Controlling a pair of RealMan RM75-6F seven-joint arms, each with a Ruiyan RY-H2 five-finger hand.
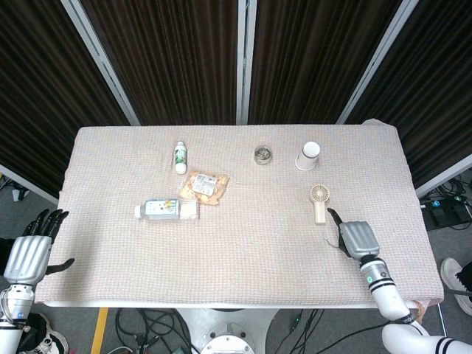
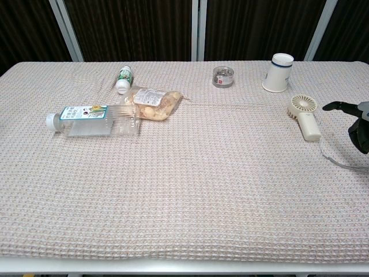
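Handheld fan (image 1: 318,201) — lies flat, right of frame centre on the surface; right robot hand (image 1: 354,239) just beside it, fingers spread, empty — approach step, closing around the handle likely next.
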